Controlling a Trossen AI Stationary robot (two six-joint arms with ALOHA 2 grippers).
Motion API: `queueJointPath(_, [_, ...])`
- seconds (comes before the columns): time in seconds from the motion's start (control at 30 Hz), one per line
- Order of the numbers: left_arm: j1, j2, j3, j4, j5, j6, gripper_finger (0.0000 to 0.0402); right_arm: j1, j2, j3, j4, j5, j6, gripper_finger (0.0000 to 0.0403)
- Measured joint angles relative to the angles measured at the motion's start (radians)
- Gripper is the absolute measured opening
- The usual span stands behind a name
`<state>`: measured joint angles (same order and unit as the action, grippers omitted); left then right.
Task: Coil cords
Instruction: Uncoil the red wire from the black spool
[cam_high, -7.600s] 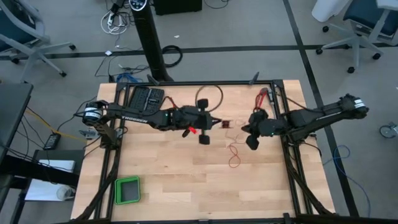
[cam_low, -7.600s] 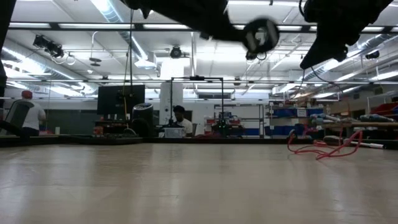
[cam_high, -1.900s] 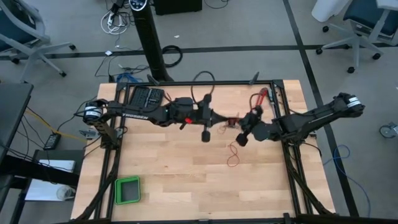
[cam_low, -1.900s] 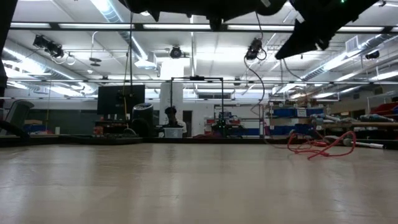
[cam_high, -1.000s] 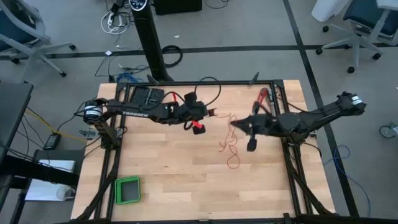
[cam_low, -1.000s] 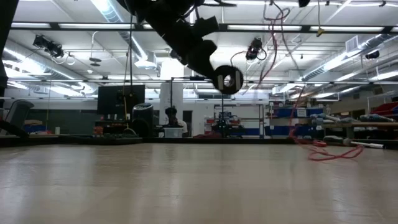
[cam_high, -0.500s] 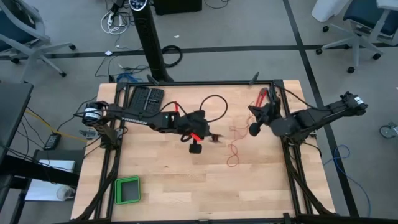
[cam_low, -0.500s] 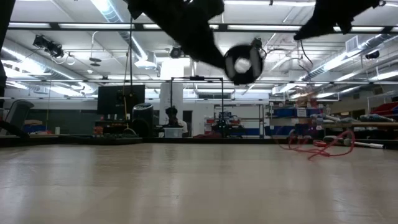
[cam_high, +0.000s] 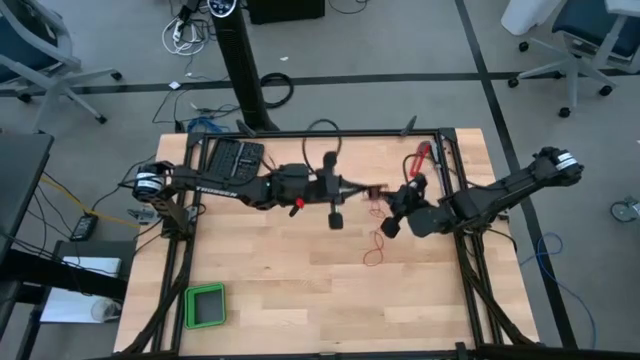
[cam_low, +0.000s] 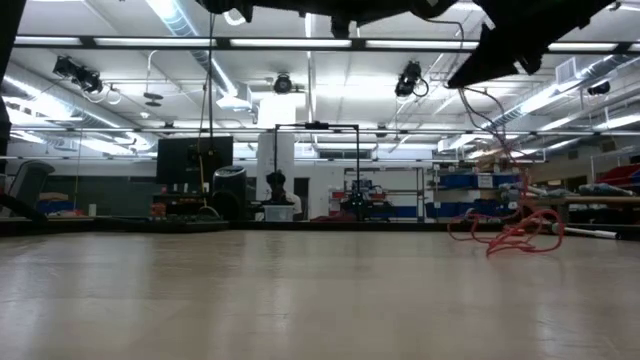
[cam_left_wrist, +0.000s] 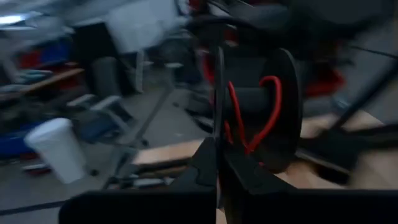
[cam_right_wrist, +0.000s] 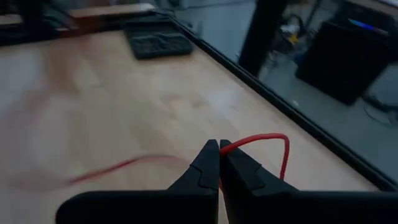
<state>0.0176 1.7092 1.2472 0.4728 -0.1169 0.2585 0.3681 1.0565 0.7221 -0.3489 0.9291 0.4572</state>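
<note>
The left tool (cam_left_wrist: 219, 163) is clamped on a black spool (cam_left_wrist: 264, 115) wound with red cord (cam_high: 375, 243), raised over the middle of the desk (cam_high: 270, 280). The right tool (cam_right_wrist: 219, 163) pinches the cord just beside it, and the loose remainder trails down onto the desk below the right tool.

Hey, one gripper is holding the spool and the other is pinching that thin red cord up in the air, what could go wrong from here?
1. The right gripper pinches the red cord only at its fingertips, so a pull might slip it free.
2. Loose cord lies squiggled on the table below; it may tangle or snag while being drawn up.
3. The left gripper holds a dark spool close to the right arm; the arms could collide.
</note>
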Motion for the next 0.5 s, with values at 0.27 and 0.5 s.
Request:
queueJointPath(0.27, [0.021,0.0,0.0,0.047,-0.081,-0.008,0.0006,0.025,0.091,0.0,0.379,-0.124,-0.31,0.0002])
queueJointPath(0.5, [0.023,0.0,0.0,-0.139,-0.18,-0.003,0.0006,0.029,0.082,0.0,0.658,-0.306,-0.559,0.0002])
